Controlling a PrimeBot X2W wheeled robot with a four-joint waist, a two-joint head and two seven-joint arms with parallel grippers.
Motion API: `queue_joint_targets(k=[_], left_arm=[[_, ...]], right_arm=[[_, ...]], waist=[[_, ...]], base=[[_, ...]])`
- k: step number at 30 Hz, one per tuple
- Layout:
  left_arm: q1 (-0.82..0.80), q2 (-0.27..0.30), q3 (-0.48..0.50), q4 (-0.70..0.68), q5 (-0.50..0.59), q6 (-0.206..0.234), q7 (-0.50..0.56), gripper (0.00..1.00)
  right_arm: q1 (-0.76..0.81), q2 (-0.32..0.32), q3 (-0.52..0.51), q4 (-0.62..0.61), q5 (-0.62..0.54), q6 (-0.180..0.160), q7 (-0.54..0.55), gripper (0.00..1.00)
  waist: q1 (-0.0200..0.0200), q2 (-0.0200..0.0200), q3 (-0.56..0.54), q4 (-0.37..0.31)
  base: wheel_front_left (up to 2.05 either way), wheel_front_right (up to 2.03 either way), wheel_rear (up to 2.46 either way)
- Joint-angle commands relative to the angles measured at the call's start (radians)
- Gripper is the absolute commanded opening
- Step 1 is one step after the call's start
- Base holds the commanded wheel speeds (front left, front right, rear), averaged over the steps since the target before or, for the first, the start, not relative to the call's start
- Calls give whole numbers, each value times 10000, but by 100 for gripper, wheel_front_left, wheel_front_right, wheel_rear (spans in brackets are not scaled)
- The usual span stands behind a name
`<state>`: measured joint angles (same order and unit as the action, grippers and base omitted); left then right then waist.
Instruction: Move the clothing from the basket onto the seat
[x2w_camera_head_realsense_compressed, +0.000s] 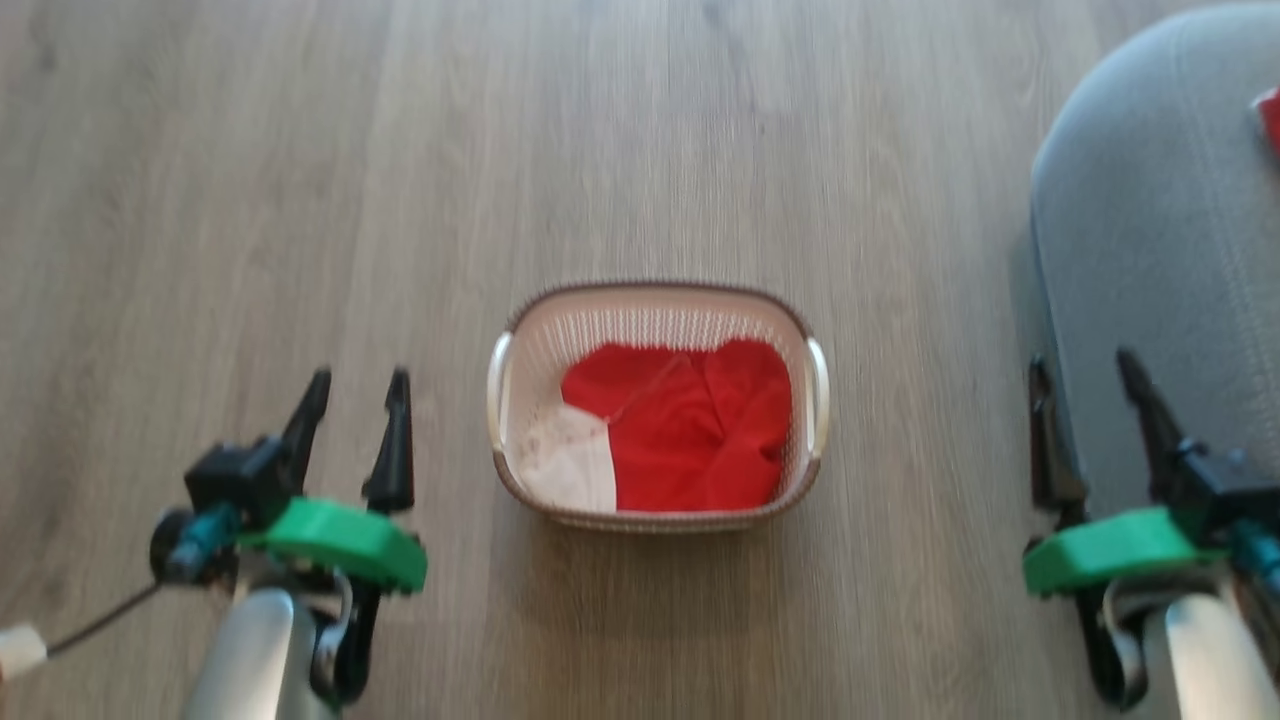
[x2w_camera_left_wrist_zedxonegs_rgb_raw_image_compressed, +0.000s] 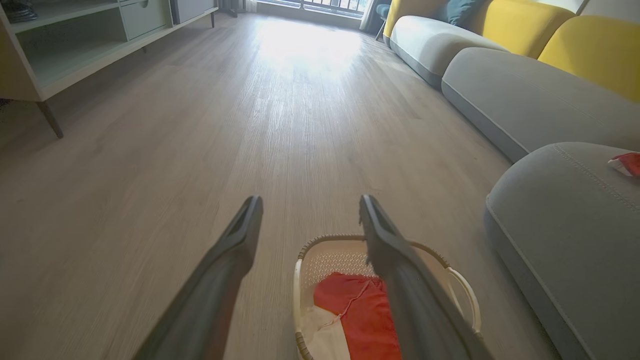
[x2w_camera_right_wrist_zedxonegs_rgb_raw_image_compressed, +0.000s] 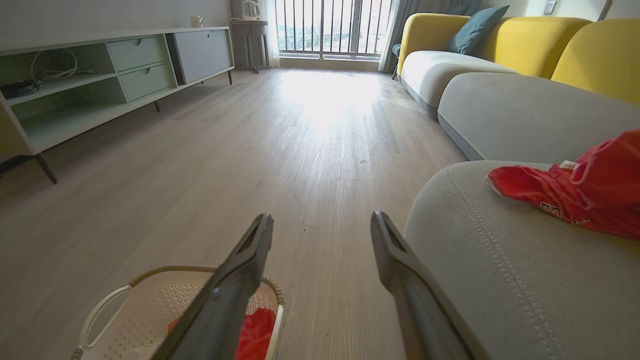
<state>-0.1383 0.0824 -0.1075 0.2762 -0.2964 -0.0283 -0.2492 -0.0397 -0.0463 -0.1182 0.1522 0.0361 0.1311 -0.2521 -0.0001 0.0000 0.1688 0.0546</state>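
Head view: the cream perforated plastic basket sits on the wood-look floor. Bright red and white fabric clothing is heaped inside it, awaiting pickup. The left gripper hangs left of the basket and the right gripper right of it. Both are spread wide and empty, probably poised to reach in.

Left wrist view: the grey upholstered seat lies right of the basket.

Right wrist view: one red garment rests on the seat, beyond the basket.

Head camera straight down over basket; wrist cameras low, forward along floor, basket and seat in all.
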Motion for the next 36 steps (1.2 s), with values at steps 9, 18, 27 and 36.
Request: queue_joint_targets(k=[9, 18, 27, 36], left_arm=[[-3419, 173, -551, 422, 617, -491, 216, 100], [-6171, 86, -1281, 2759, 1003, -662, 883, 100], [-8158, -205, -1780, 5335, 1046, -486, 1203, 100], [-9620, -310, -2335, 7815, 946, -34, 1910, 100]], right_arm=[[-2384, -40, -113, -1400, 225, -4, -97, 100], [-3351, -39, -24, -1863, 595, -4, -97, 100], [-3504, -39, 151, -2124, 852, -4, -97, 100], [-3498, -39, 363, -2572, 1108, -4, -97, 100]], waist=[[1, 0, 4362, -887], [1, 0, 6410, -1598], [1, 0, 7442, -2235], [1, 0, 8086, -2819]], base=[[0, 0, 0], [0, 0, 0], [0, 0, 0], [0, 0, 0]])
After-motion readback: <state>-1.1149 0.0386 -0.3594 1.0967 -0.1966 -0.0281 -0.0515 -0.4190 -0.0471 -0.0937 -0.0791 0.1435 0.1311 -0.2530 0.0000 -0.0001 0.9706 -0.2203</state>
